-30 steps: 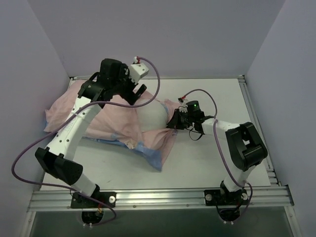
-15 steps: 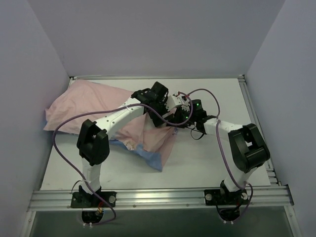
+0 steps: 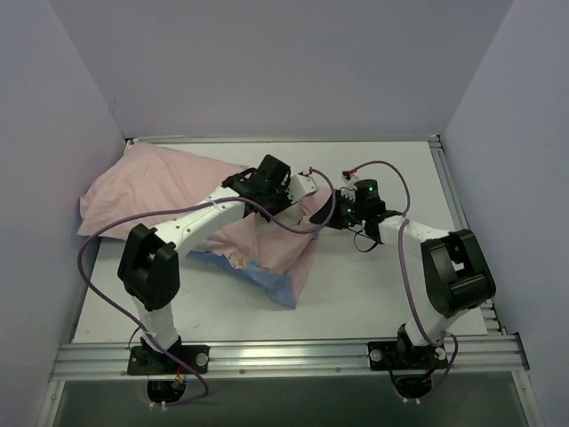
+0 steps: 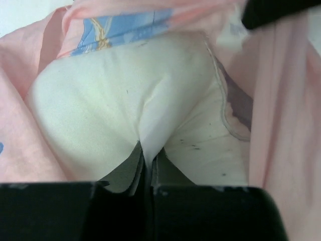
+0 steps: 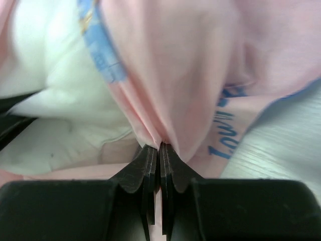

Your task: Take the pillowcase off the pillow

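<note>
We see the left jaws clamped on a fold of the white pillow [image 4: 115, 100], and the right jaws pinching the pillowcase [image 5: 190, 75] by its pink inside

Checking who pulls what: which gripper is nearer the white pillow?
Left. The left gripper is pinching the pillow itself; the right gripper is clamped on the pillowcase fabric just beside it.

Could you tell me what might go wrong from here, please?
The left fingers pinch only a thin fold of the pillow, so it may slip free when pulled.
The right fingers grip a small pleat of the pillowcase, which could slip out.
The wrists sit close together, so the purple cables might snag.
</note>
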`<act>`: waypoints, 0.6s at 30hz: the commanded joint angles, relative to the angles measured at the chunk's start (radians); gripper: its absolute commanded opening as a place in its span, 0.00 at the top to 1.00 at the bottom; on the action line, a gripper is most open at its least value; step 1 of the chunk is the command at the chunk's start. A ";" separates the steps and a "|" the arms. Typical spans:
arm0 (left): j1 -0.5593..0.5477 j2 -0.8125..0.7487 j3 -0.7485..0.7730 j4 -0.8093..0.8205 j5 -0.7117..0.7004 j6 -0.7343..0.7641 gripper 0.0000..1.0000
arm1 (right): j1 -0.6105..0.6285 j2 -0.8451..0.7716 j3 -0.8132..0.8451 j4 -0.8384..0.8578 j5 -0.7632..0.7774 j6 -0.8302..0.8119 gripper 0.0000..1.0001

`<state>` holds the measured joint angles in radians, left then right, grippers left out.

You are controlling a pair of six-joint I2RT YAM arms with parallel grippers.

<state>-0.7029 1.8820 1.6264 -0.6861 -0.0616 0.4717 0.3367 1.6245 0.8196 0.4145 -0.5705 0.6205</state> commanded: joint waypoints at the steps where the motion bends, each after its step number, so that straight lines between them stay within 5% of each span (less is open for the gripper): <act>1: 0.039 -0.148 -0.114 -0.049 -0.041 0.062 0.98 | -0.123 -0.026 -0.025 -0.071 0.044 -0.045 1.00; 6: -0.029 -0.316 -0.344 -0.131 0.055 0.194 0.98 | -0.160 0.069 0.116 -0.062 0.098 -0.053 1.00; 18: -0.098 -0.336 -0.379 -0.175 0.102 0.186 0.98 | -0.122 0.276 0.459 0.015 0.150 0.056 1.00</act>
<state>-0.7612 1.5707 1.2816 -0.5743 0.0006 0.6754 0.2516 1.9030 1.1564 0.3305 -0.6521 0.6876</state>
